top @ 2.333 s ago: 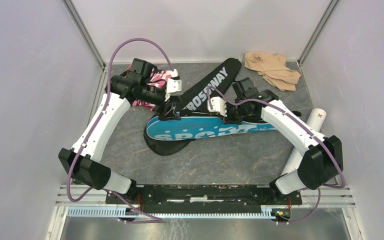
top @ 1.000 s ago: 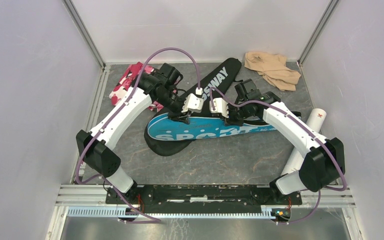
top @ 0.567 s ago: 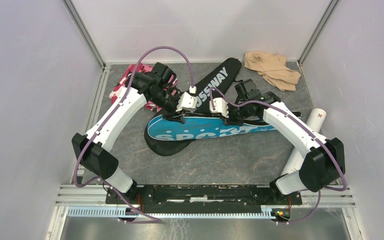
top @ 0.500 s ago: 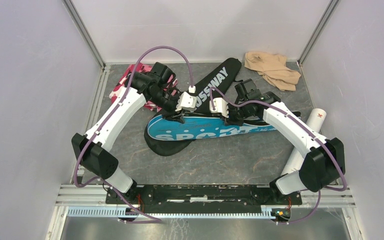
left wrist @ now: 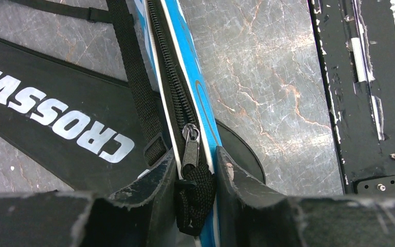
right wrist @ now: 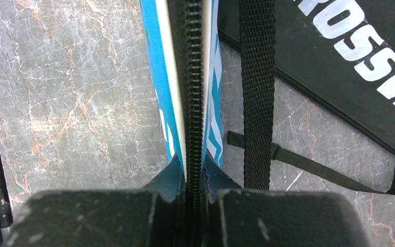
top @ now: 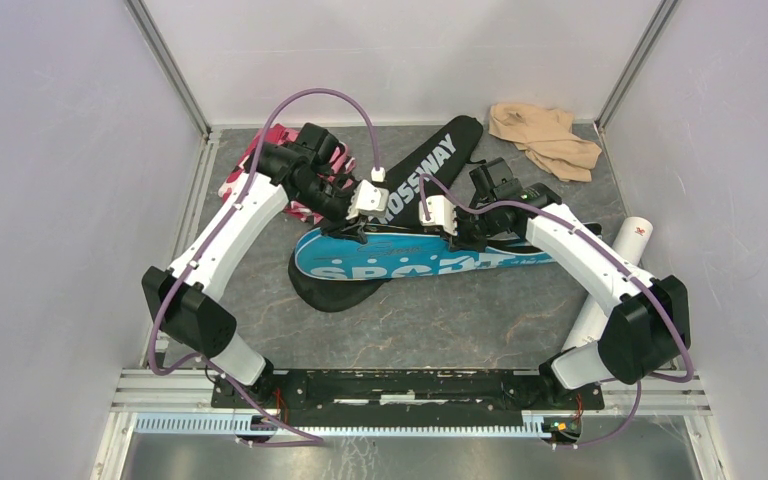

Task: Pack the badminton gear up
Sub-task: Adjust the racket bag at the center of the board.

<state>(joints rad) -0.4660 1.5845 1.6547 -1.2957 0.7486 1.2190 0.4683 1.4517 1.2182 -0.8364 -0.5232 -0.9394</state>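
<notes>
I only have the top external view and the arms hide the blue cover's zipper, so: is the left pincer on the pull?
Observer: Yes. The left wrist view shows the left pincer with its fingers pressed on both sides of the black pull tab.
Operator: And the right?
Observer: The right pincer is shut on the blue cover at its zipped edge, with the teeth between its fingers.
Operator: Snag risks?
Observer: A black strap lies beside that zipper, outside the fingers.

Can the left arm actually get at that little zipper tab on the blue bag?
Looks like yes: the left gripper has its fingers on either side of the zipper pull on the blue cover, seemingly pinching it. Nothing blocks it; the black strap lies beside.
</notes>
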